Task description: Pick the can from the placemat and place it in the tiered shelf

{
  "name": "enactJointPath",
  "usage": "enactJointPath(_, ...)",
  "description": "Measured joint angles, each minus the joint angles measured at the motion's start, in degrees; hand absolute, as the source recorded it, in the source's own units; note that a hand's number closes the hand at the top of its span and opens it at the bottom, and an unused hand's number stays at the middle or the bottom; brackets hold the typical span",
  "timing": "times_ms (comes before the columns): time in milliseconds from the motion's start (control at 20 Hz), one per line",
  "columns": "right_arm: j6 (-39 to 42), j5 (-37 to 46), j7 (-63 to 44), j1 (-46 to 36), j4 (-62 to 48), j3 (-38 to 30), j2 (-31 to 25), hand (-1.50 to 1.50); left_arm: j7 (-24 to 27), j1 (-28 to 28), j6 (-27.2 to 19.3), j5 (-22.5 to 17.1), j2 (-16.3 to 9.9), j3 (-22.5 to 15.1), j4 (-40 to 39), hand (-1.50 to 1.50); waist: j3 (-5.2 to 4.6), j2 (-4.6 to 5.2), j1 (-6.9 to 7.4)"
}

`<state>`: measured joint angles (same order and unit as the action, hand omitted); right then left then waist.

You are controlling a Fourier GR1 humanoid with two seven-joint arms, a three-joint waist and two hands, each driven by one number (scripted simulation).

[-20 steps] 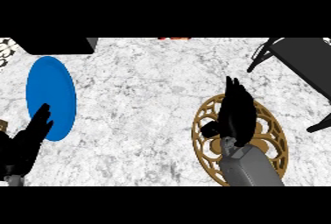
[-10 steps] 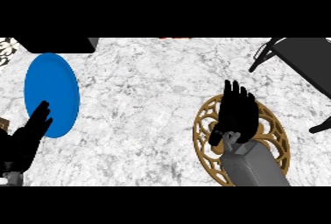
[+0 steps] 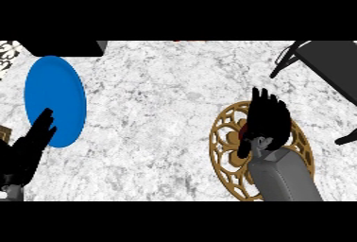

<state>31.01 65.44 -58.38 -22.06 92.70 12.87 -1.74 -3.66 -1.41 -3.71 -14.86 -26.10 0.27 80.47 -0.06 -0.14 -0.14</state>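
Right robot hand [image 3: 265, 124] hovers spread-fingered directly over the placemat [image 3: 225, 142], the red can [image 3: 243, 132] peeking out just beneath its palm, left robot hand [image 3: 29, 150] resting open far off.

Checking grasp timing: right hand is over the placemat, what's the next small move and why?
Probably lower the right hand and curl its fingers round the can. The hand sits over the gold placemat with fingers straight, only a red sliver of the can showing beneath it. The tiered shelf comes after.
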Motion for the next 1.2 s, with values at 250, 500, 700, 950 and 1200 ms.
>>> enactJointPath(250, 2.0, 2.2, 1.4, 1.5, -0.4, -1.9, -0.2, -1.5, -0.3, 0.7, -0.2, 1.1, 1.0, 0.2, -0.3, 0.0, 0.03, 0.07, 0.07)
enactJointPath(500, 1.7, 4.1, 3.3, 2.1, -3.2, -3.8, -0.7, -1.5, -0.4, 0.9, 1.5, 1.7, 1.5, 1.6, -0.8, 0.0, 0.05, 0.12, 0.23)
enactJointPath(700, 1.5, 4.8, 4.5, 2.1, -3.7, -4.8, -0.7, -1.5, 0.2, 0.5, 2.9, 2.5, 2.3, 3.1, -1.2, 0.0, 0.05, 0.12, 0.27)
enactJointPath(950, -0.1, 5.3, 6.5, 3.6, -5.1, -6.6, -1.3, -1.5, -0.9, 0.8, 3.9, 3.4, 2.7, 4.4, -0.3, 0.0, -0.07, -0.06, 0.29)
enactJointPath(1200, -1.3, 4.9, 7.2, 3.1, -6.9, -8.1, -0.2, 1.5, -1.1, 0.0, 4.0, 5.2, 4.3, 4.7, 0.8, 0.0, -0.21, -0.25, 0.34)
